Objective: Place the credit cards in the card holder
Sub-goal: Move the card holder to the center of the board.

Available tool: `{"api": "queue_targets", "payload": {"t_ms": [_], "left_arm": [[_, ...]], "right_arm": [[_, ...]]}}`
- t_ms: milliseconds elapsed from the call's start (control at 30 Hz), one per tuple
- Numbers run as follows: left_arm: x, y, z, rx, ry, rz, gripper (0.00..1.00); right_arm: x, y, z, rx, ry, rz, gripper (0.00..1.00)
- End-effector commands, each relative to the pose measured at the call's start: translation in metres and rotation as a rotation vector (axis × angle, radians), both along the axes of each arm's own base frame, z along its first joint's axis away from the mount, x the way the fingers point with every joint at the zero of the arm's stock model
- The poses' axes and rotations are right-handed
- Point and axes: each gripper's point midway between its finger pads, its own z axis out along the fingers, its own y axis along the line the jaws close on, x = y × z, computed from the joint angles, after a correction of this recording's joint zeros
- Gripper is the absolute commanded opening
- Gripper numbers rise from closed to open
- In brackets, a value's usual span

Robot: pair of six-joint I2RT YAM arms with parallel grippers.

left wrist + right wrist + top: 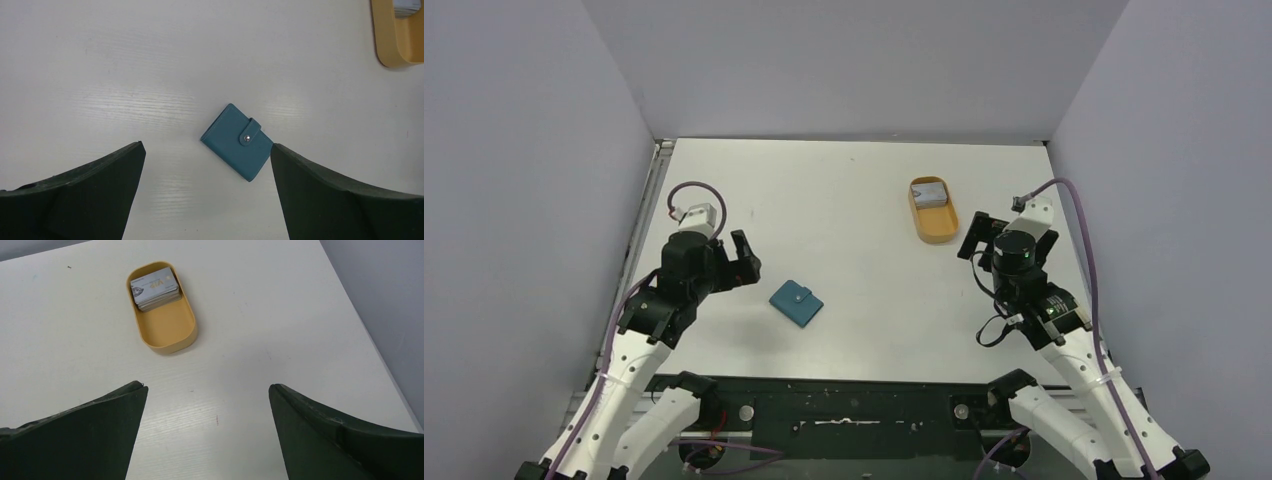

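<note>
Not begun. My left gripper (pixel 206 146), wide, hangs over the shut wallet (pixel 237 141) near-left on the desk (pixel 854 200); right gripper (pixel 207 386), wide, faces cards (pixel 155 288) in the far tray (pixel 170 347). Next, I judge: unsnap the wallet.

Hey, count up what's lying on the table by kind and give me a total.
blue wallet: 1
orange tray: 1
stack of cards: 1, lying in the tray; the single cards are too thin to count
Total: 3
</note>
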Motion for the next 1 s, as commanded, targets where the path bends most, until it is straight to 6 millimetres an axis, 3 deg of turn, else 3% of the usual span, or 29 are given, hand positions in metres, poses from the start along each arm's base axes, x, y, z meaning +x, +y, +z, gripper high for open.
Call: {"api": "queue_targets", "payload": {"t_ms": [0, 200, 400, 567, 767, 967], "left_arm": [[0.008, -0.002, 0.025, -0.021, -0.068, 0.007, 0.97], [0.009, 0.010, 0.029, -0.016, -0.079, 0.088, 0.97], [0.008, 0.003, 0.033, -0.048, -0.100, 0.059, 0.97], [0.009, 0.006, 0.018, -0.101, -0.074, 0.140, 0.97], [0.000, -0.018, -0.006, -0.145, 0.069, 0.036, 0.96], [-0.004, -0.040, -0.047, -0.247, 0.246, 0.041, 0.86]], "right_arm": [[0.002, 0.000, 0.006, 0.007, -0.029, -0.014, 1.00], [-0.003, -0.012, 0.008, -0.018, -0.034, -0.069, 1.00], [0.002, 0.007, 0.010, 0.014, -0.018, 0.028, 1.00], [0.004, 0.037, 0.007, 0.039, 0.028, 0.190, 1.00], [0.003, 0.075, -0.021, 0.119, 0.145, 0.324, 1.00], [-0.004, 0.138, -0.048, 0.116, 0.218, 0.444, 0.97]]}}
